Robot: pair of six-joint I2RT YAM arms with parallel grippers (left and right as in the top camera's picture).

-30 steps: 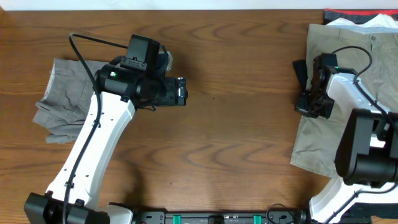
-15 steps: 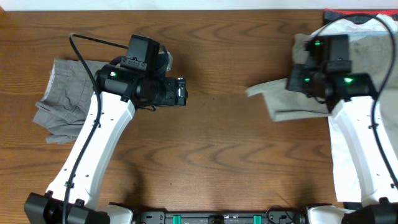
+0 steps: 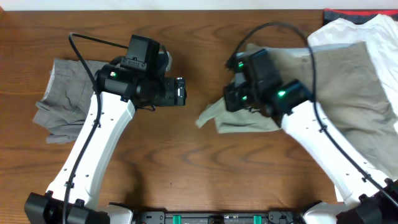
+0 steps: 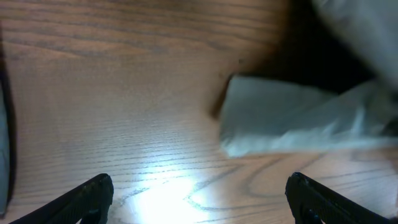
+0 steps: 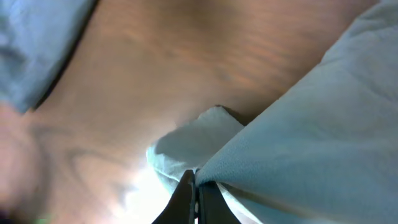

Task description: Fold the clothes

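The right gripper (image 5: 193, 186) is pinching a fold of cloth: its two dark fingers are pressed together with the fabric caught between them, as the right wrist view shows. What it is holding is an edge of the light khaki-beige cotton trousers (image 3: 339, 81). A second ago these were lying flat along the table's right edge. Now they are being dragged leftwards, with one loose end (image 3: 210, 118) trailing on the brown wooden table (image 3: 205, 168) near its middle. The rest is stretching back in a slack, rumpled sheet to the right edge. Part of it is lying over a white T-shirt (image 3: 348, 28) at the far right corner.

The left gripper (image 4: 200, 196) is hanging over bare wood just left of that trailing end, its fingers spread wide and holding nothing. That arm is sitting exactly where it was a second ago. Behind it, well apart from the khaki pair, a darker grey pair of trousers (image 3: 62, 102) is lying crumpled at the table's left side.

Judging by this, the garment is only being brought into open working space. No fold is made yet, and the bunched cloth is likely needing to be flattened first.
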